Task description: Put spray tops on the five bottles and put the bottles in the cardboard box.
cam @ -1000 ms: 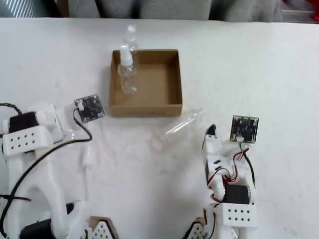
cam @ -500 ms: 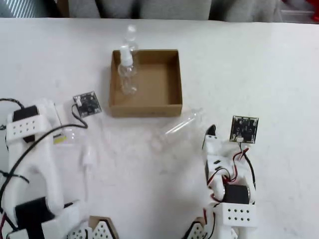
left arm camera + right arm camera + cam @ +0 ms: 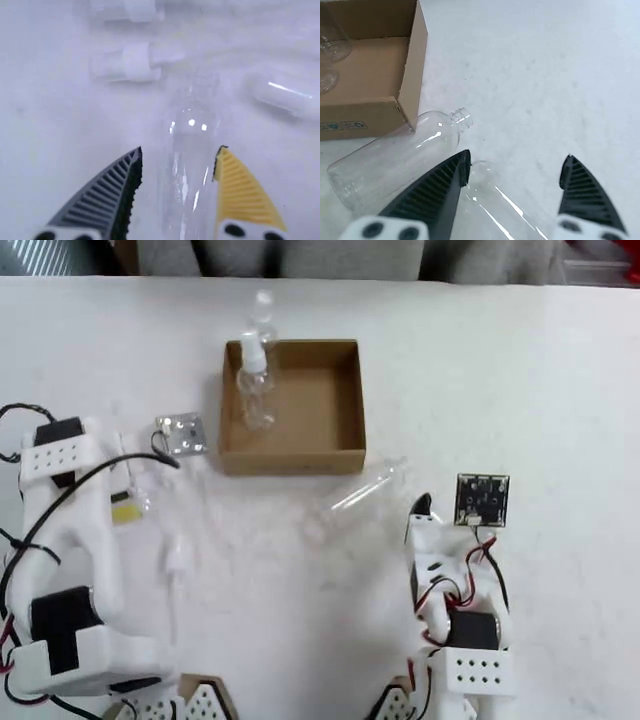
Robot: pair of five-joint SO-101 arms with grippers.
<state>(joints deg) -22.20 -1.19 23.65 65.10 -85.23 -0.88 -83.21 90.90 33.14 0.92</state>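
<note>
My left gripper [image 3: 179,150] gapes astride the lying bottle [image 3: 187,125], right gripper [image 3: 516,156] open too; best to centre on the body and close softly so it neither rolls nor crumples.

We see a white desk [image 3: 560,370] spreading across the whole scene. Beyond its far edge we make out grey shapes [image 3: 350,255], a red patch [image 3: 605,252] at the far right corner and a striped surface [image 3: 40,255] at the far left

2 bottles [image 3: 254,386] in the cardboard box [image 3: 345,452], 3rd bottle [image 3: 364,491] on table [image 3: 500,360] before it.
</note>
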